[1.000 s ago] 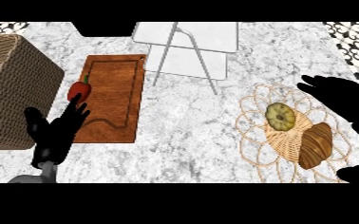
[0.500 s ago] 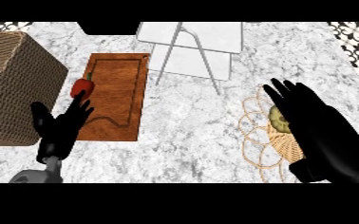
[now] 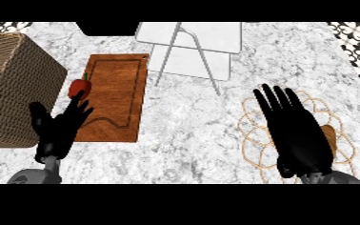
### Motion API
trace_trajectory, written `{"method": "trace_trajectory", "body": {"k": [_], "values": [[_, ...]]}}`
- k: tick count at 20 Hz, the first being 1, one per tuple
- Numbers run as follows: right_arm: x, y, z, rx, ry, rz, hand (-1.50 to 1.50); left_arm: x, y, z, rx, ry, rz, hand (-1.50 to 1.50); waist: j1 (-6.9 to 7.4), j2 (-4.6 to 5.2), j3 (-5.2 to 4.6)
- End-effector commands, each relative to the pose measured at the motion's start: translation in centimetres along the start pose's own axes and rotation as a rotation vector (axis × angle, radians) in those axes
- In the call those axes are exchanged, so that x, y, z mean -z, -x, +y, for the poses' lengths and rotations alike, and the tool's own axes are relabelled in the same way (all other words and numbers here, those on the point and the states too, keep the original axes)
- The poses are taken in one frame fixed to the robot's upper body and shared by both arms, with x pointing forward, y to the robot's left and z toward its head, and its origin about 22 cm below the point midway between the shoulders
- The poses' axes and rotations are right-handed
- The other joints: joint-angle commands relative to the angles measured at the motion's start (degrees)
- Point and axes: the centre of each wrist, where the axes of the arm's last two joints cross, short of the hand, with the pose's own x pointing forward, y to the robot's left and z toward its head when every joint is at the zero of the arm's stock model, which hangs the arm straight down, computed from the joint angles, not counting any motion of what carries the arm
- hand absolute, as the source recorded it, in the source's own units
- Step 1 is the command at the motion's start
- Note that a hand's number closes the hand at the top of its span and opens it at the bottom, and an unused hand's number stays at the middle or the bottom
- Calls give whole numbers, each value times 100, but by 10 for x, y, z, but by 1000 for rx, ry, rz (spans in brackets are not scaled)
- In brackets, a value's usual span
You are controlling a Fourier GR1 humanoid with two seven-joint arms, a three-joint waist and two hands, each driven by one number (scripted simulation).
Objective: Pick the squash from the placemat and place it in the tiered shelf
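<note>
The white tiered shelf stands at the back centre on thin metal legs. A woven wicker placemat lies at the right. My right hand hovers open over it, fingers straight and pointing away, and hides the squash. Only a brown bread-like item shows on the placemat, past the hand's right side. My left hand is open at the lower left, fingers up, over the near corner of a wooden cutting board.
A red pepper sits at the cutting board's left edge, just beyond my left fingertips. A tall wicker basket stands at the far left. Bare marble counter lies between the board and the placemat.
My right hand has moved left and slightly back over the placemat, and now covers the squash that showed before. The left hand has barely moved.
</note>
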Motion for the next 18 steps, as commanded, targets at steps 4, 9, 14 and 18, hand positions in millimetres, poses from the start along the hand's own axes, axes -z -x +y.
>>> {"method": "trace_trajectory", "body": {"k": [4,9,14,18], "values": [[6,3,12,-47,31,77,-150,-1,30,-12,1,-16,67,0,-27,40,-50],[7,22,30,-69,37,96,-150,-10,11,-3,-7,-22,65,0,-21,32,-47],[9,-1,47,-58,52,87,-150,11,2,-5,-21,3,68,0,-43,38,-49],[28,-4,55,-88,71,131,-150,6,13,13,1,-11,83,0,-24,44,-49]]}}
